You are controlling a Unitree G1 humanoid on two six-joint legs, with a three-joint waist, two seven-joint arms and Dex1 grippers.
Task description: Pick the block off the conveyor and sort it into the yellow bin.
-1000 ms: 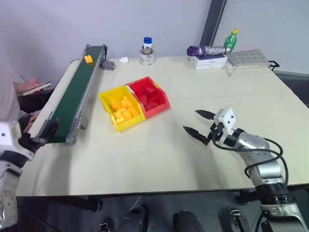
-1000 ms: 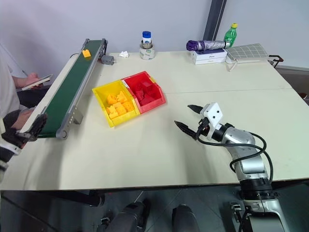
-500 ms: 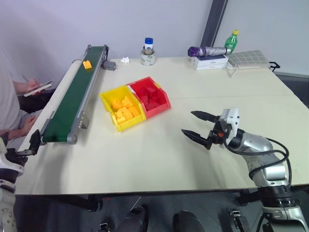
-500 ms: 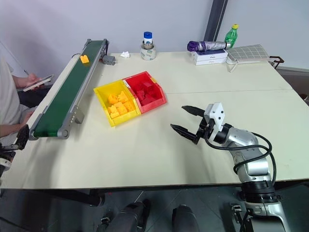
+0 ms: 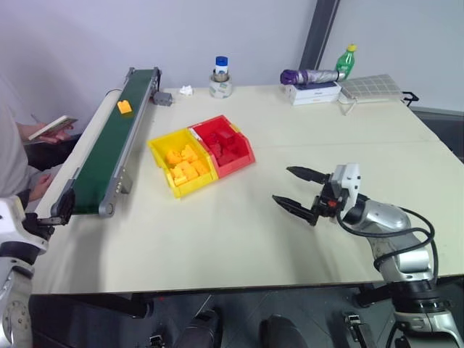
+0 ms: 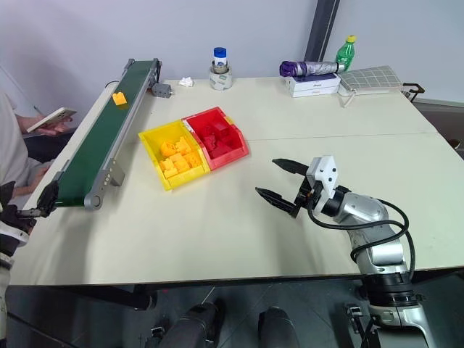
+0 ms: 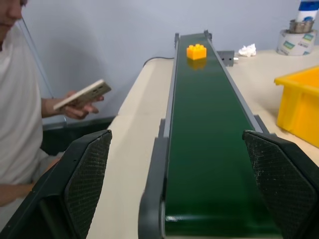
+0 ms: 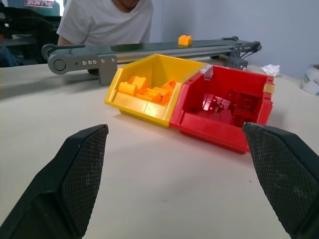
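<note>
The small yellow-orange block (image 5: 125, 106) rides on the dark-green conveyor (image 5: 101, 159) near its far end; the left wrist view has the block (image 7: 197, 51) well up the belt (image 7: 204, 149). My left gripper (image 5: 56, 212) stands open just off the belt's near end, in line with it and holding nothing. The yellow bin (image 5: 154, 148), with several yellow bricks inside, sits to the right of the belt. My right gripper (image 5: 283, 183) hovers open and empty over the bare table, right of the bins and pointing at the yellow bin (image 8: 144, 107).
A red bin (image 5: 243, 158) with red bricks joins the yellow one. A person holding a phone (image 5: 52, 127) sits left of the conveyor. At the table's back stand a tape roll with a bottle (image 5: 221, 80), a folded umbrella on a box (image 5: 312, 76) and a green bottle (image 5: 347, 59).
The block has travelled a short way along the belt toward the near end. The person's hand with the phone has lifted a little. Both grippers stay open, about where they were.
</note>
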